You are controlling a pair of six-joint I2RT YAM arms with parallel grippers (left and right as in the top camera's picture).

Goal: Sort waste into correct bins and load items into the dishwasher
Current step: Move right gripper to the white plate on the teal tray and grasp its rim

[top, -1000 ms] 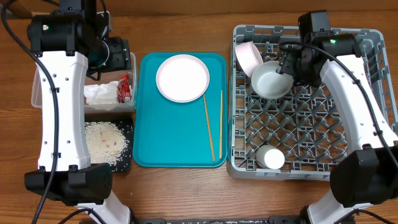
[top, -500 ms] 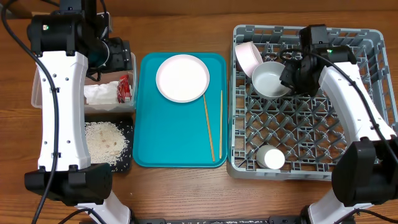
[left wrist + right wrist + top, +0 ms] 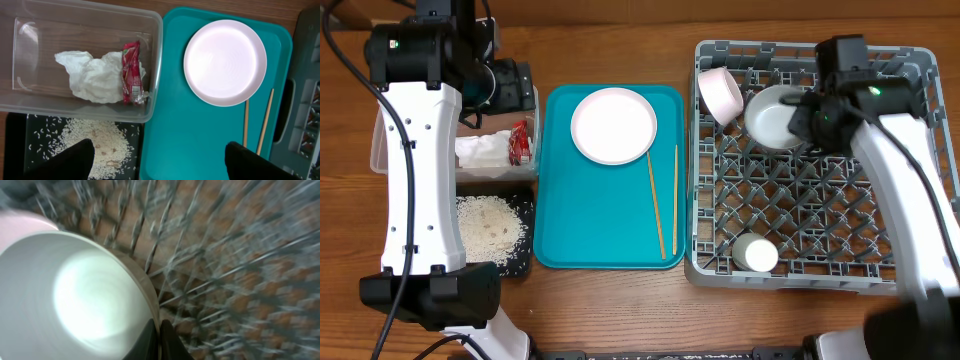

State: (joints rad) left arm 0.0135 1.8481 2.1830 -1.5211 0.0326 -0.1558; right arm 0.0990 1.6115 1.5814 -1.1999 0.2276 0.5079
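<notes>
Overhead first, and the white bowl [image 3: 772, 115] is on the move. A second ago it lay lower and flatter in the dish rack [image 3: 693, 200]. Now it's up near the back edge, with its mouth facing mostly up, just beside the pinkish bowl [image 3: 720, 92]. The right gripper [image 3: 808, 118] has travelled with it and sits at its right rim. The small cup [image 3: 756, 253] hasn't stirred in the front of the rack. The plate [image 3: 613, 124] and chopsticks [image 3: 660, 205] lie as before on the teal tray [image 3: 590, 220].

Over to the left wrist. The left gripper [image 3: 160, 162] hangs with its fingers [image 3: 75, 160] spread wide, carrying nothing. Below it, the napkin [image 3: 92, 75] and wrapper [image 3: 131, 72] lie in the clear tub [image 3: 75, 30], and the rice [image 3: 95, 142] is on the black tray [image 3: 15, 145].

The right wrist view is all blur, so that arm looks to be mid-swing. The bowl fills the left side, and the two fingers are pinched tight on its rim at the bottom edge.

What it means: the bowl looks to be getting stood up among the pegs. The waste seems sorted, so the plate and chopsticks are probably next.
</notes>
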